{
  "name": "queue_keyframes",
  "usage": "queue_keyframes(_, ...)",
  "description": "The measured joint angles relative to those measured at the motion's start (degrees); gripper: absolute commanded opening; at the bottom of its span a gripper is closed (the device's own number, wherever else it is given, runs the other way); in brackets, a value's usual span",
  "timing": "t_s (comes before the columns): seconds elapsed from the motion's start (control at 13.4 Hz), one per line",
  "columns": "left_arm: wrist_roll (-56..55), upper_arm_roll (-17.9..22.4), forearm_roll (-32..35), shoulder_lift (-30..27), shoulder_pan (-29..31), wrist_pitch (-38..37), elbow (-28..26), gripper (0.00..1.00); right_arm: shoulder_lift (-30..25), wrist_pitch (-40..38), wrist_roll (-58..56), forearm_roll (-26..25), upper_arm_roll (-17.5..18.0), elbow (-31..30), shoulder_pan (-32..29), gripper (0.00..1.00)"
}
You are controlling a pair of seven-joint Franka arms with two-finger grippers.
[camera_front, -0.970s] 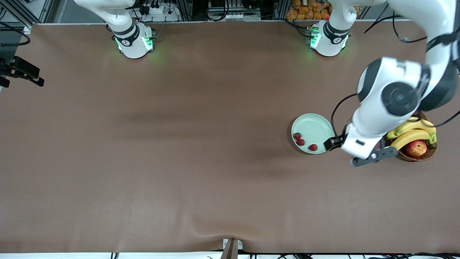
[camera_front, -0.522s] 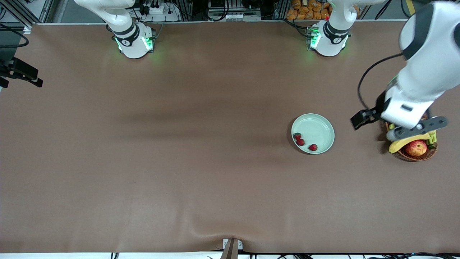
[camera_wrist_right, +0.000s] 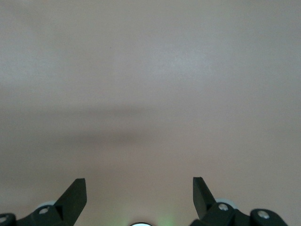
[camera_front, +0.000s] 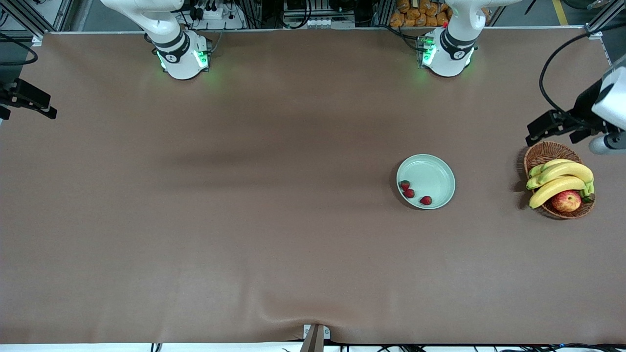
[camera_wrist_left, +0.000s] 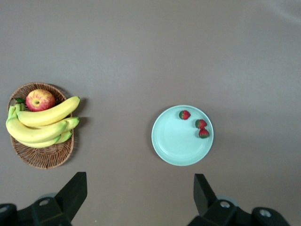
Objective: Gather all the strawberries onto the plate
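Mint-green plate (camera_front: 426, 182), one, round and shallow, resting flat on the brown table cover (camera_front: 244, 195) toward the left arm's end. Its raised rim keeps small round fruit from rolling off, which suits it as the collecting dish.

Strawberries (camera_front: 409, 193), three, red with green caps, all lying inside the plate along the part of its rim nearest the front camera; two sit touching or nearly so, the third just beside them. None is visible loose on the cover, so the collecting appears finished.

Wicker basket (camera_front: 543, 154), one, well apart from the plate at the left arm's end of the table. Contents: bananas (camera_front: 560, 178), one bunch of what looks like three or four, and apple (camera_front: 566, 201), one, red-yellow, tucked against the bananas on the side nearer the front camera. These are no part of the job and sit undisturbed.

Left gripper (camera_wrist_left: 136, 200), one, high over the table edge just by the basket, fingers spread wide and empty; its wrist view looks straight down on plate and basket together, a height that suggests a pulled-back, clear-of-work pose.

Right gripper (camera_wrist_right: 136, 197), one, fingers likewise spread apart and holding nothing, over bare cover at the right arm's end; this arm waits.
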Motion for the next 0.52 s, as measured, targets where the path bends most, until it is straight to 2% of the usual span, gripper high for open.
queue_keyframes(0.3, -0.1, 3.5, -1.7, -1.5, -2.7, -3.5, -0.3, 1.0, 0.0, 0.2, 0.0, 0.0, 0.0, 0.0, 0.0, 1.0)
queue_keyframes(0.52, 0.0, 3.8, -2.3, -1.6, -2.9, -3.8, -0.5, 1.0, 0.0, 0.3, 0.0, 0.0, 0.0, 0.0, -0.2, 1.0)
